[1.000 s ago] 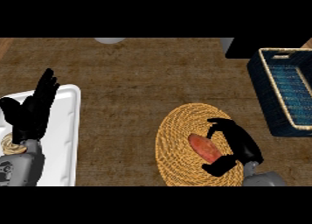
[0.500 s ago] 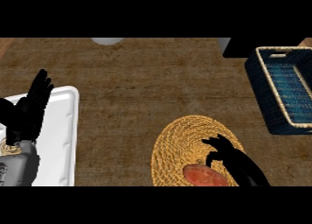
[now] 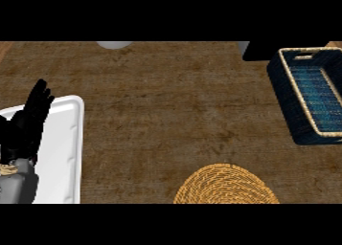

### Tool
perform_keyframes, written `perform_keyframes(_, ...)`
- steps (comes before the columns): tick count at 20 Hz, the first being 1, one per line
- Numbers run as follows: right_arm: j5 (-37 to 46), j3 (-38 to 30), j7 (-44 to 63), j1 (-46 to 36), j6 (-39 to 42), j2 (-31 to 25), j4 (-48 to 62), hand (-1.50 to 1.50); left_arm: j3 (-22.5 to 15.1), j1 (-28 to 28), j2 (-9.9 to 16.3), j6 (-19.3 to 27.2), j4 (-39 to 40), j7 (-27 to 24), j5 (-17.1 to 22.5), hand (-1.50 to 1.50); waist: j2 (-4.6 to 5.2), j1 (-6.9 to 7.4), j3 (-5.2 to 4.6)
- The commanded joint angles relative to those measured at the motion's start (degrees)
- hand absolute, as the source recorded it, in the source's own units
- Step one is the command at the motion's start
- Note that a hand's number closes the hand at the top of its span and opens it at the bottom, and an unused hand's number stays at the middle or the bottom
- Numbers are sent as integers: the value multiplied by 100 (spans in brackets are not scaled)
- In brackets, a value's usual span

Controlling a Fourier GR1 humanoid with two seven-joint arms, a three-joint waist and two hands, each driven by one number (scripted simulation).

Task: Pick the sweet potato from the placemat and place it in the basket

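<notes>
The round woven yellow placemat (image 3: pixel 226 185) lies at the lower edge of the head view, cut off by it. No sweet potato shows on the part I can see. The dark blue basket (image 3: pixel 286 93) with a lighter blue floor stands at the right, far side of the counter, with nothing in it. My left hand (image 3: pixel 25 125) rests open with fingers up at the left, over the white tray. My right hand shows nowhere in the view.
A white tray (image 3: pixel 63 148) sits at the lower left under my left forearm. A grey round object (image 3: pixel 114 44) and a black block (image 3: pixel 259 50) stand along the far edge. Brown counter (image 3: pixel 166 105) spreads between tray and basket.
The placemat slid toward the lower edge. My right hand and the sweet potato, seen on the mat before, have passed out of view.
</notes>
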Motion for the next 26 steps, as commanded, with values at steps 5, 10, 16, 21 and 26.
perform_keyframes(5,-2099,-968,-366,1470,649,-425,-2113,150,-37,-58,21,27,-104,118,-72,0,44,46,9)
perform_keyframes(10,-3213,-2642,-43,2112,821,-922,-3298,150,-13,16,-4,-26,-81,48,-21,0,42,34,4)
perform_keyframes(16,-4789,-3443,1814,1797,635,-762,-4140,150,-125,95,-144,-30,-91,-120,-72,0,80,184,6)
perform_keyframes(21,-5423,-3695,2775,1120,156,-730,-4177,150,-171,-229,-107,-46,139,-37,-129,0,126,251,-8)
perform_keyframes(26,-5371,-3813,4015,-156,-385,-970,-3906,150,-122,-338,-15,-175,50,121,-8,0,118,385,-5)
